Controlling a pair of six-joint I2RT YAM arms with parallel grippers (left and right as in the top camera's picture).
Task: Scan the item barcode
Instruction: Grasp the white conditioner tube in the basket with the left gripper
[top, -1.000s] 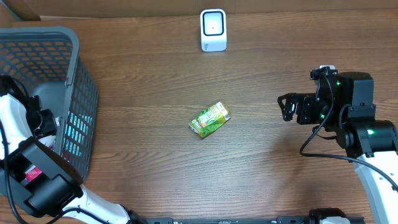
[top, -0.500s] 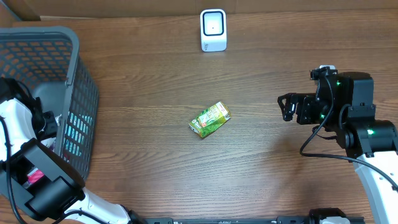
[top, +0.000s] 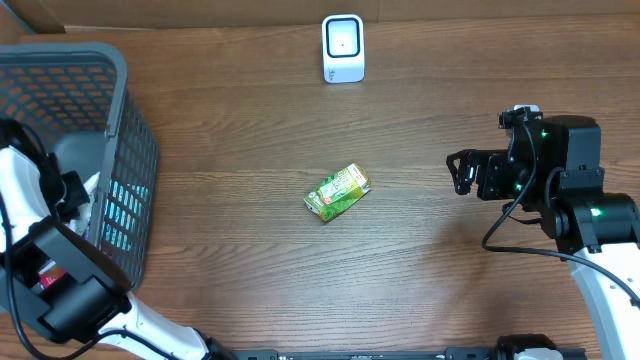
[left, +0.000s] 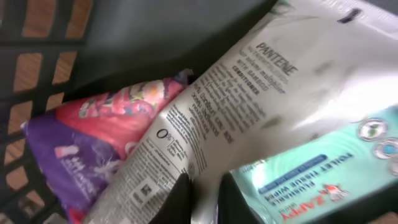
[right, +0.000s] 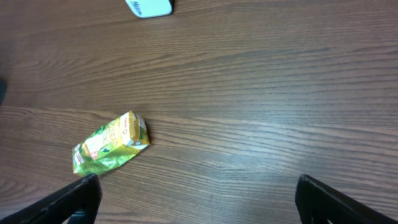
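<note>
1. Overhead, left side: we see a grey mesh basket (top: 120, 120) standing at the left edge of the wooden table (top: 250, 270). The left arm (top: 22, 195) reaches down inside the basket, and its tip is hard to make out from above.
2. Overhead, centre and right: a white scanner (top: 343, 47) stands at the far edge of the table. A green carton (top: 337, 192) lies on its side near the middle, well apart from the scanner. The right gripper (top: 460, 172) hovers to the right of the carton, pointing toward it.
3. Left wrist: we look into the basket. The left gripper (left: 205, 190) is closed on the lower edge of a white pouch (left: 261, 106) printed with small text. The pouch lies slanted across a pink and purple packet (left: 93, 143), with a teal pack of wipes (left: 323, 180) just beside it.
4. Right wrist: the two fingers (right: 78, 196) of the right gripper sit at the bottom corners of the view, spread wide with nothing between them. The carton lies on bare wood ahead of the left-hand finger, and the scanner shows at the top edge.
</note>
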